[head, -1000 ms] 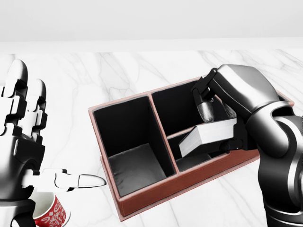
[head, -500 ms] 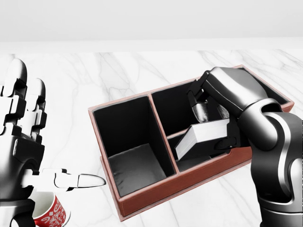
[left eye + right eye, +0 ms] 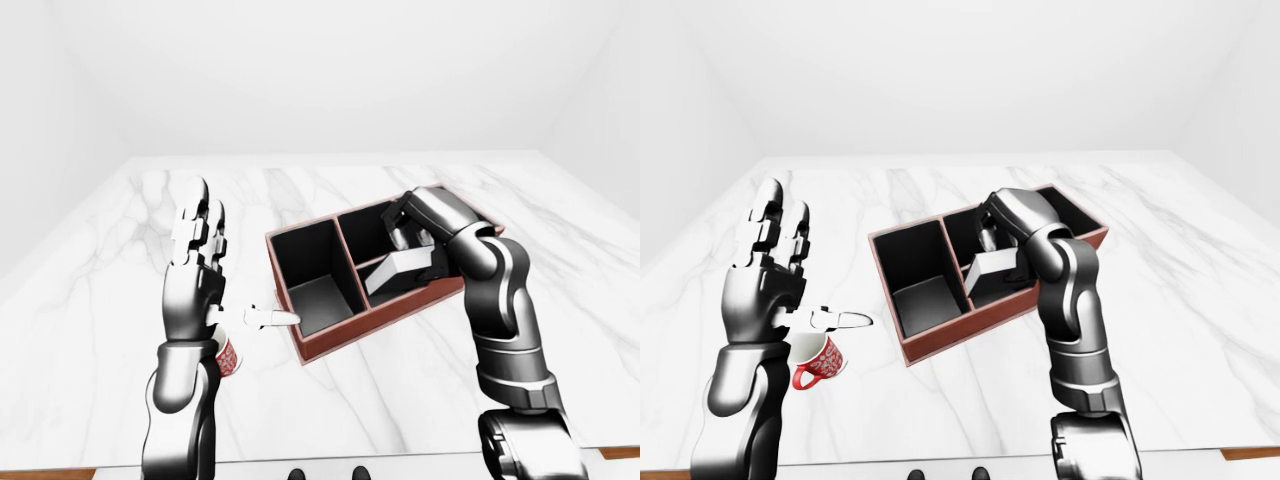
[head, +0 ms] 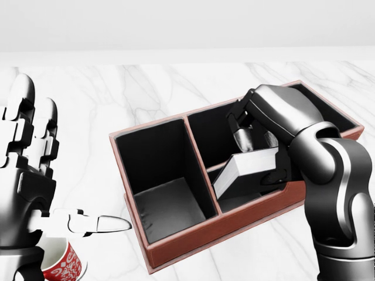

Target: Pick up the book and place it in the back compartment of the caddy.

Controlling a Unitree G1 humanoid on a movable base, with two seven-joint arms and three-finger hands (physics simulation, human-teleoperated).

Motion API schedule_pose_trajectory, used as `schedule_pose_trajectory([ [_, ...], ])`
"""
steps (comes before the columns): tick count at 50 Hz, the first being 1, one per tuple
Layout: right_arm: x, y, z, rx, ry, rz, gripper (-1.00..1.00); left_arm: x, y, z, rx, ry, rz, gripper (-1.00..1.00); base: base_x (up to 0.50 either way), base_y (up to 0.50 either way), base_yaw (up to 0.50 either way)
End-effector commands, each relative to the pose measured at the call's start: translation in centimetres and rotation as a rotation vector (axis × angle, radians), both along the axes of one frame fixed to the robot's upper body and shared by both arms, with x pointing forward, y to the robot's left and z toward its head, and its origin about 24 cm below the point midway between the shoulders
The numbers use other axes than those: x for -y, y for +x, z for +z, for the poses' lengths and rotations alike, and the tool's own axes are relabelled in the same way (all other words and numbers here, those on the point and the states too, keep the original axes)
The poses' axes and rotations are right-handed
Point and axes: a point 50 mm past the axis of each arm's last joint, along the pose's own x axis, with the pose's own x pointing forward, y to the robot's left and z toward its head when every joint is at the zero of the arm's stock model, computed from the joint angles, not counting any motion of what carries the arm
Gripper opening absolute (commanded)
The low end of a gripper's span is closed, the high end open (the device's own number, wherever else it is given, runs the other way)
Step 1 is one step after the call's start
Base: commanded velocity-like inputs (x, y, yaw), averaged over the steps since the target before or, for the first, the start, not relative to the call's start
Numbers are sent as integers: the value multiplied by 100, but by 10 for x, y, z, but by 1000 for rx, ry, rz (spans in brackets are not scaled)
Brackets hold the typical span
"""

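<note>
The caddy (image 4: 176, 244) is a red-brown box with black compartments on the white marble table. My right hand (image 4: 259, 157) is shut on the book (image 4: 245, 170), a white-paged block. The book is tilted over the caddy's middle, with its left end dipping low by the divider between the two small middle compartments. My left hand (image 4: 50, 175) is open and empty, raised upright at the left of the head view, apart from the caddy.
A red and white mug (image 3: 820, 362) stands under my left hand, left of the caddy. The caddy's large left compartment (image 4: 167, 205) has nothing in it. The marble table (image 3: 400, 380) reaches to a white wall at the top.
My right hand has moved a little left with the book, and the book's left end has sunk lower into the caddy. The left hand and the mug have not moved.
</note>
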Motion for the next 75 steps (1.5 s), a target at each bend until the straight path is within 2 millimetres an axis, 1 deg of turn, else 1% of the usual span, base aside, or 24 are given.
schedule_pose_trajectory([
  [1,1,2,2,23,1,-22,-100,0,1,-1,-5,1,-1,100,0,0,0],
  [28,4,6,3,36,-10,-45,-100,1,1,-3,-13,1,-1,100,0,0,0],
  [41,3,9,0,37,-7,-53,-100,0,0,-1,-5,2,-1,100,0,0,0],
  [56,4,13,-8,29,-11,-77,-100,0,1,-2,-10,2,0,100,0,0,0],
  [75,8,17,-10,36,-25,-101,-100,0,0,-1,-5,4,1,100,0,0,0],
])
